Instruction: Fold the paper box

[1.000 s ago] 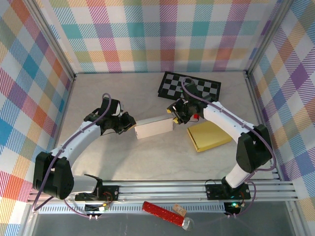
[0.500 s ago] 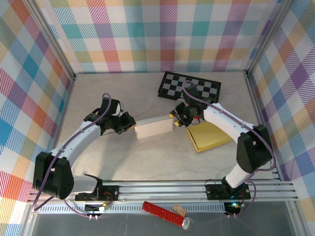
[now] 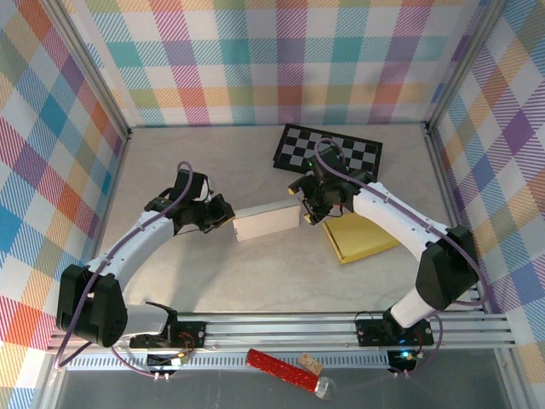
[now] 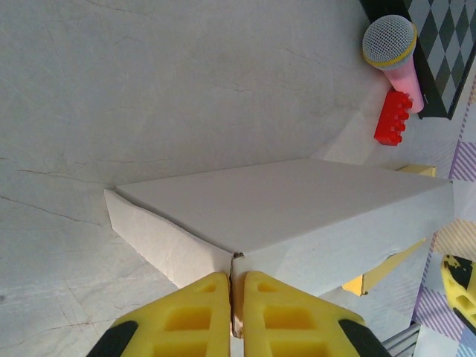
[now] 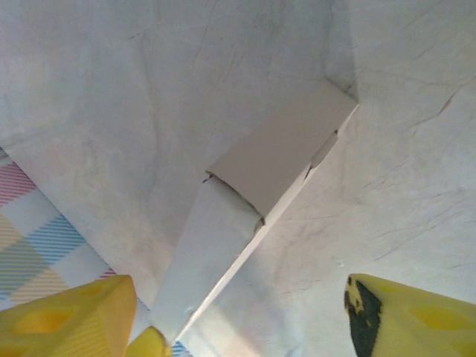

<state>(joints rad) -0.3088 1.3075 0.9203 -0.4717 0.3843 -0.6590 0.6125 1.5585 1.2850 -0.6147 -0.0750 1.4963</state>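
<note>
The white paper box (image 3: 266,223) is held up on edge over the middle of the table, long side running left to right. My left gripper (image 3: 225,216) is at its left end, and the left wrist view shows the yellow fingers (image 4: 186,309) pressed together on a thin cardboard edge at the box's corner (image 4: 297,208). At the box's right end is my right gripper (image 3: 306,207). In the right wrist view it (image 5: 242,316) stands open, with the box's end flap (image 5: 216,253) reaching toward the left finger (image 5: 74,320). Whether that finger touches the flap is unclear.
A flat yellow pad (image 3: 361,235) lies just right of the box, and a checkerboard (image 3: 328,150) lies behind it. A pink toy microphone (image 4: 394,52) and a red brick (image 4: 392,117) sit near the board. Plaid walls close in the left, right and back.
My right gripper has opened wide at the box's right end after narrowing earlier. The left gripper keeps its pinch and the box has hardly moved.
</note>
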